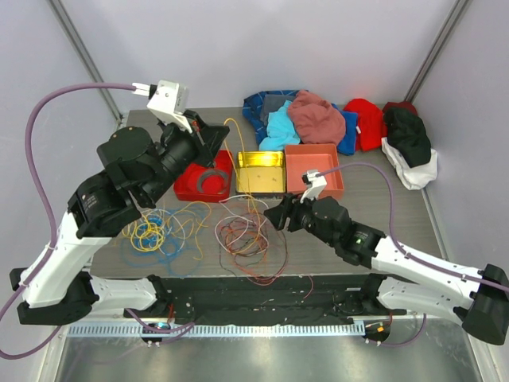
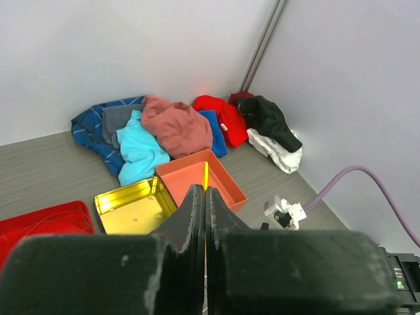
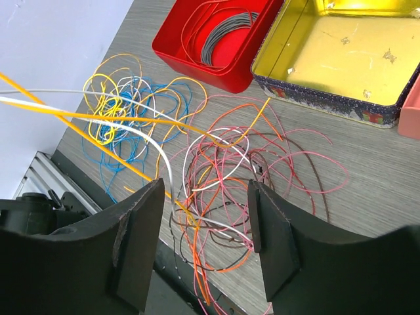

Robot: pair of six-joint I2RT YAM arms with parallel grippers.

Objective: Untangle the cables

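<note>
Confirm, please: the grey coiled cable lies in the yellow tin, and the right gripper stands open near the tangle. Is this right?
Not quite. The grey coiled cable lies in the red tray, not the yellow tin, as the right wrist view shows. The right gripper does stand open near the tangle.

The right hand (image 3: 205, 187) covers the nearest cables (image 3: 223, 164).

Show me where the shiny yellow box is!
In the top view, the shiny yellow box sits mid-table, between the red tray and the salmon tray, just in front of the heap of clothes.
</note>
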